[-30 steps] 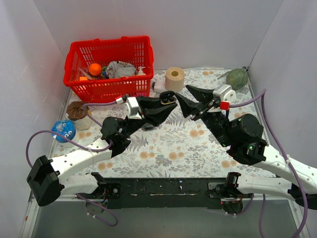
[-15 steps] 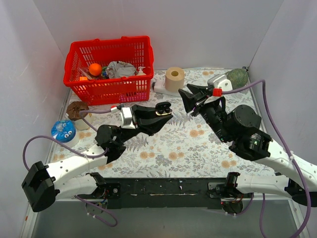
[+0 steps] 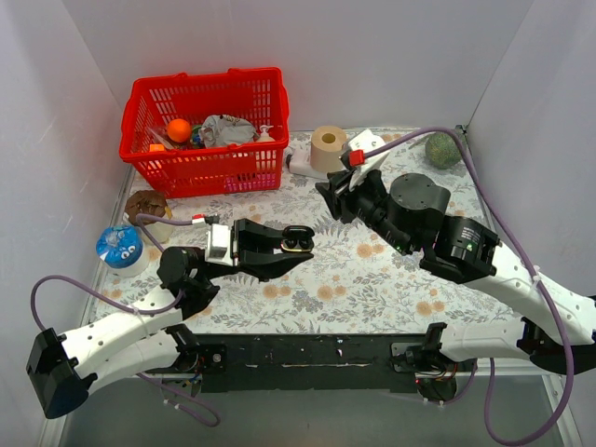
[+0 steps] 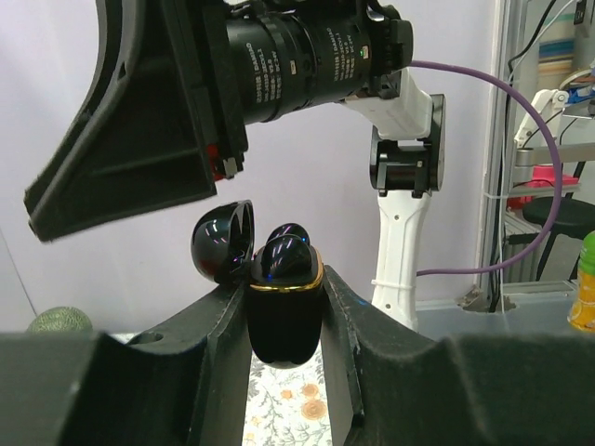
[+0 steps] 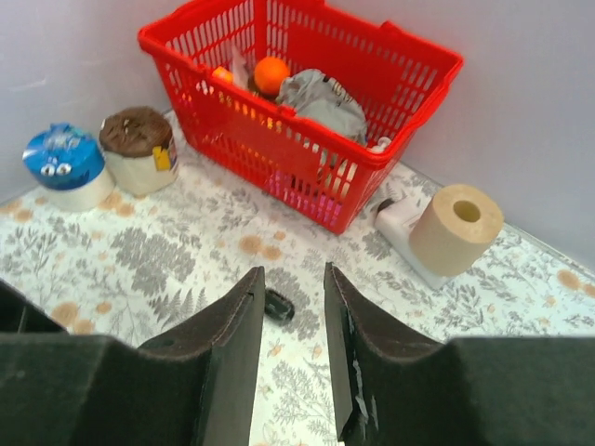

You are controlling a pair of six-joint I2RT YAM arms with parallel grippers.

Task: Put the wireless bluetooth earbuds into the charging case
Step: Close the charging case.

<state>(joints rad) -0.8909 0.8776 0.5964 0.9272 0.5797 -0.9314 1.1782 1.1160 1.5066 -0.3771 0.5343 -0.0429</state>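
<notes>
Left end effector (image 4: 284, 295): closed tight on a glossy black charging case with a gold rim (image 4: 284, 325). The case is held upright, clear of the floral-patterned surface (image 5: 139, 251), with its hinged lid (image 4: 223, 243) swung open. Two small black earbuds sit in the top of the case.

Right end effector (image 5: 291, 277): fingers parted, gripping nothing, above the surface. A small black object (image 5: 278, 305) lies on the surface, seen through the gap between the fingers.
</notes>
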